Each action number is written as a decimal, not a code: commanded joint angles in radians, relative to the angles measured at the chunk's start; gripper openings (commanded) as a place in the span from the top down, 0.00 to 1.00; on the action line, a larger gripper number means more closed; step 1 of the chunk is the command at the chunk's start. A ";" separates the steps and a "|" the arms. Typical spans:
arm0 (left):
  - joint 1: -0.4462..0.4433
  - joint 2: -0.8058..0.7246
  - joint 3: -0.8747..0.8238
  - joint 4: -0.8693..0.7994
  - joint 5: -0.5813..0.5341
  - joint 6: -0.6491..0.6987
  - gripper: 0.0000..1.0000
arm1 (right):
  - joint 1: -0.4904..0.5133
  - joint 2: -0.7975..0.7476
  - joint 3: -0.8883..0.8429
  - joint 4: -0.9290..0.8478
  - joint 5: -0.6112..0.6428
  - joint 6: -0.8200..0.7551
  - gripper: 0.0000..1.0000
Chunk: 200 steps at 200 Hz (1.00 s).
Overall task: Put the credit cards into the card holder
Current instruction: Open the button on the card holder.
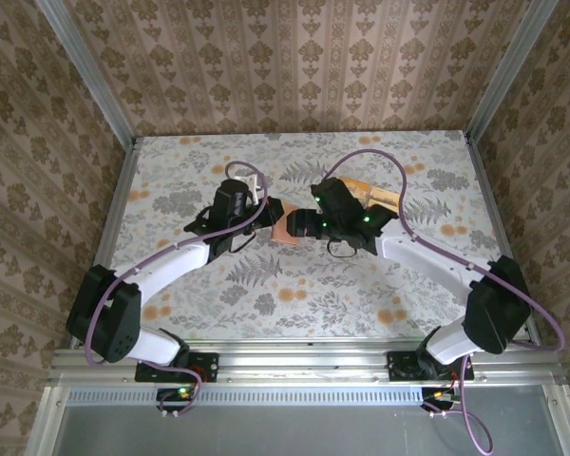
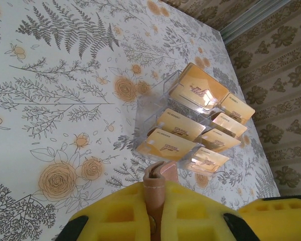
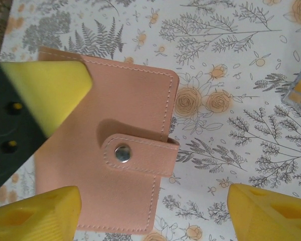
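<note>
On the fern-and-flower printed table (image 1: 266, 294), the left gripper (image 2: 155, 185) reaches in from the left and is clamped tight on one edge of the small reddish-pink stitched leather card holder (image 3: 130, 100). In its wrist view a strip of that leather stands pinched between the yellow pads. The card holder sits at mid-table between the two arms, folded closed, its strap with a metal snap (image 3: 122, 153) fastened across the front and pointing toward the left gripper's side. Directly above it hangs the right gripper (image 3: 153, 201), jaws spread wide and holding nothing, with the strap lying in the gap between its fingers, closer to one of them. Opening that snap looks like the coming step, and the right arm is placed for it. Further right and behind the right arm, the tan-yellow rectangular credit cards (image 2: 183, 125) stand in a clear tiered plastic tray (image 2: 145, 108), apart from the card holder.
</note>
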 commanded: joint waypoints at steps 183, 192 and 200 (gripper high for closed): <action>-0.015 -0.012 0.035 0.049 -0.002 -0.018 1.00 | 0.006 0.136 0.062 -0.002 0.058 -0.018 0.95; -0.015 -0.013 0.034 0.050 -0.005 -0.017 1.00 | 0.002 0.135 0.057 -0.006 0.057 -0.019 1.00; -0.015 -0.012 0.034 0.047 -0.007 -0.015 1.00 | -0.005 0.129 0.045 -0.004 0.055 -0.017 1.00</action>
